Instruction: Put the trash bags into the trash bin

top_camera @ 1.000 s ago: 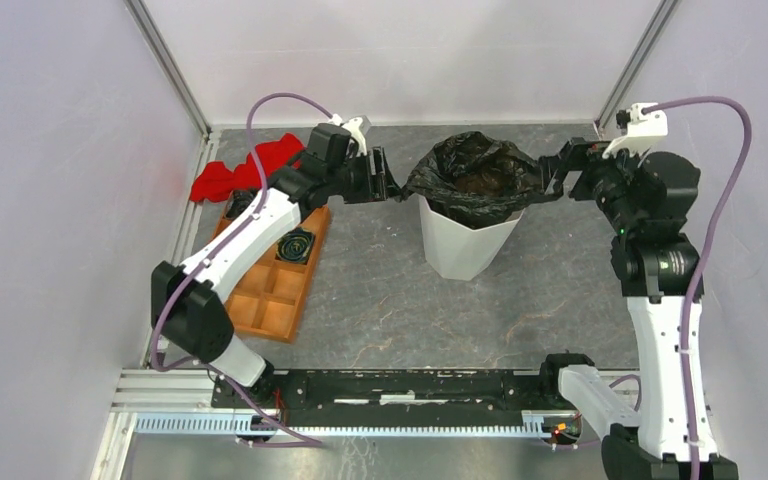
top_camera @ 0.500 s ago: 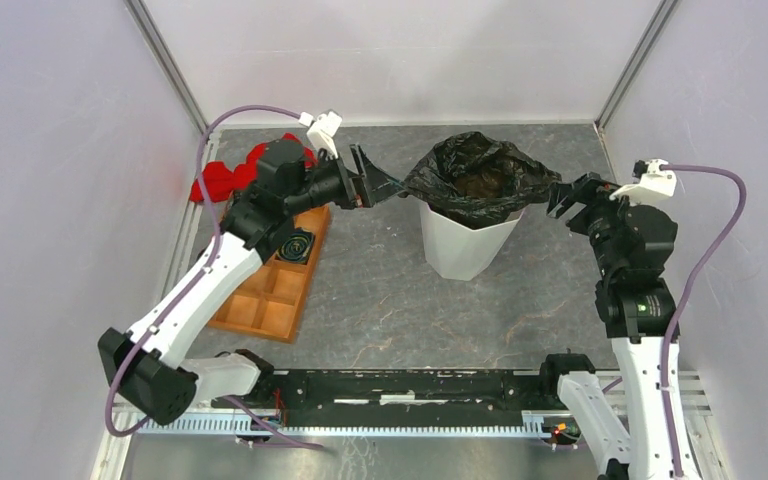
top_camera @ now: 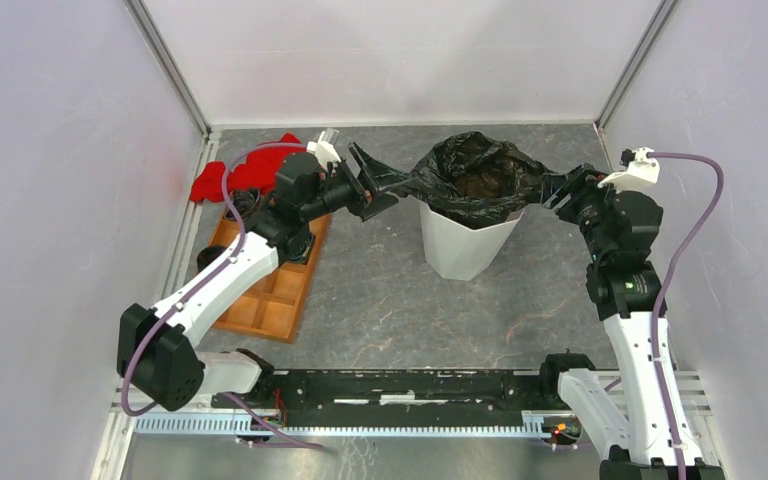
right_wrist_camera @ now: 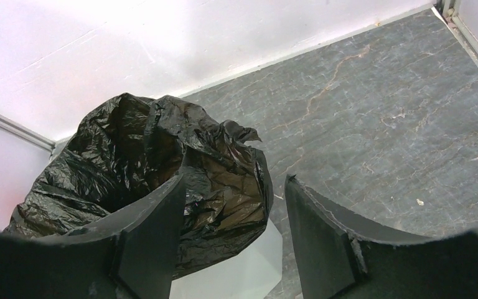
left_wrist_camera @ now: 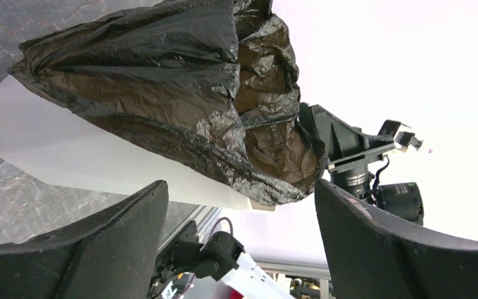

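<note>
now: glossy black film bag lines white faceted plastic bin; left claw & right claw both agape, empty. nxt: pinch hem, pull down evenly.

Trash bag in bin, tray left

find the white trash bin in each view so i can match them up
Top external: the trash bin stands upright just right of centre, in the upper half.
Left wrist: the trash bin appears tipped, its white wall running across the left half.
Right wrist: the trash bin shows only as a white patch at bottom centre.
Shared landmark: the black trash bag draped over its rim.
</note>
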